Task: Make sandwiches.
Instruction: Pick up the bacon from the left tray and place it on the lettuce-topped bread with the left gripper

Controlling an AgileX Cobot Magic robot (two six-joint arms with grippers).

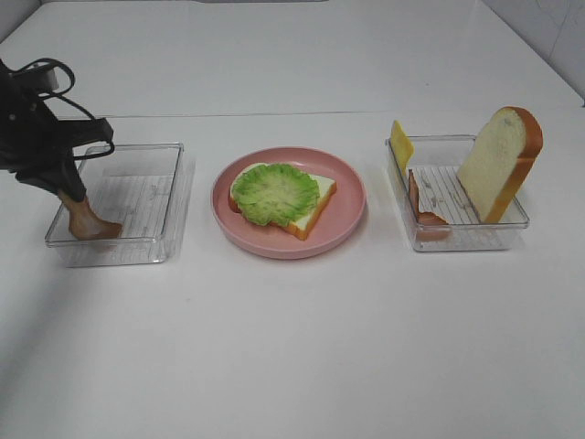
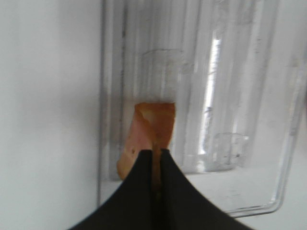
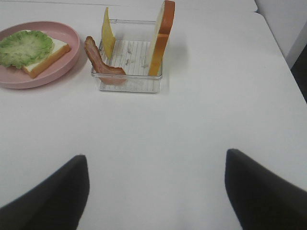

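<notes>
A bread slice (image 1: 315,203) with a green lettuce leaf (image 1: 273,192) on top lies on the pink plate (image 1: 352,197). My left gripper (image 1: 71,194) is shut on a bacon strip (image 1: 90,222) inside the left clear tray (image 1: 155,192); the strip's lower end touches the tray floor. In the left wrist view the fingers (image 2: 144,177) pinch the strip (image 2: 151,124). The right tray (image 1: 457,233) holds an upright bread slice (image 1: 501,163), a yellow cheese slice (image 1: 400,144) and another bacon strip (image 1: 422,208). My right gripper (image 3: 156,191) is open over bare table, well short of that tray (image 3: 129,84).
The plate (image 3: 29,72) sits between the two trays. The white table (image 1: 292,347) stretches in front of them, with its far edge behind and a wall corner at the upper right.
</notes>
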